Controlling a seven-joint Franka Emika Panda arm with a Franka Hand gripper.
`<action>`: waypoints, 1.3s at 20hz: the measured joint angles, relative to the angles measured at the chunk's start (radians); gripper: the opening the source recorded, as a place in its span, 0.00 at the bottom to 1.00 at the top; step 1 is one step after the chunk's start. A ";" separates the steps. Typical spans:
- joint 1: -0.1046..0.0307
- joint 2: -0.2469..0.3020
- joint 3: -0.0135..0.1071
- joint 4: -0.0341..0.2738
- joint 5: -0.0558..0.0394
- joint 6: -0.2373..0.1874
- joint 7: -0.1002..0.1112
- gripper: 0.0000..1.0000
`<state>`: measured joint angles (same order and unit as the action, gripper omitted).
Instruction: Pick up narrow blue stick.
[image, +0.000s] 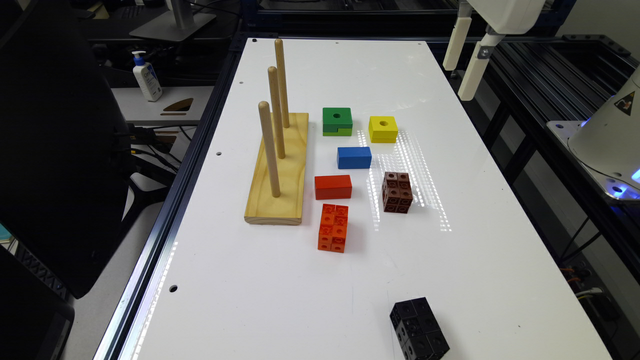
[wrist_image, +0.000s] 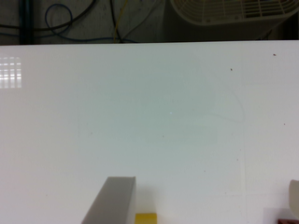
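A: Quick, near to far in the exterior view?

B: Nearest is a black cube cluster (image: 419, 329) at the table's near edge. Then an orange cube cluster (image: 333, 227), a brown cube cluster (image: 397, 192) and the red block (image: 333, 187). The wooden peg board (image: 277, 170) with three upright pegs stands toward the exterior view's left. Then comes the narrow blue stick (image: 354, 157). It lies flat, just past the red block and apart from it, with the green block (image: 337, 121) and yellow block (image: 383, 129) beyond. My gripper (image: 464, 67) hangs about level with the yellow block and brown cluster, high over the table toward the exterior view's right.

A: Gripper state?

B: The fingers look spread with nothing between them. In the wrist view one finger (wrist_image: 112, 200) shows at one side and a sliver of the other at the far side. Bare white table (wrist_image: 154, 107) lies between, plus a bit of the yellow block (wrist_image: 146, 218).

A: Step?

B: I judge it's the approach, not yet begun in earnest. I'm well apart from the stick and holding nothing.

A: Next move?

B: I need to travel between the yellow block and the brown cluster toward the stick, centre above it, align across its short side and descend.

A: Room?

B: Open table on both long sides of the stick. Red, green and yellow sit near, so I should drop straight. The pegs stand well to one side. The table edges are far from the stick.
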<state>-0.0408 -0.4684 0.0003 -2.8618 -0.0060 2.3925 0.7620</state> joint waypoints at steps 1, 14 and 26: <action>0.000 0.000 0.000 0.000 0.0000 0.000 0.000 1.00; 0.008 -0.005 0.010 0.005 0.0025 0.000 0.002 1.00; 0.016 0.018 0.017 0.044 0.0053 0.004 0.006 1.00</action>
<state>-0.0249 -0.4504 0.0175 -2.8175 -0.0007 2.3969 0.7684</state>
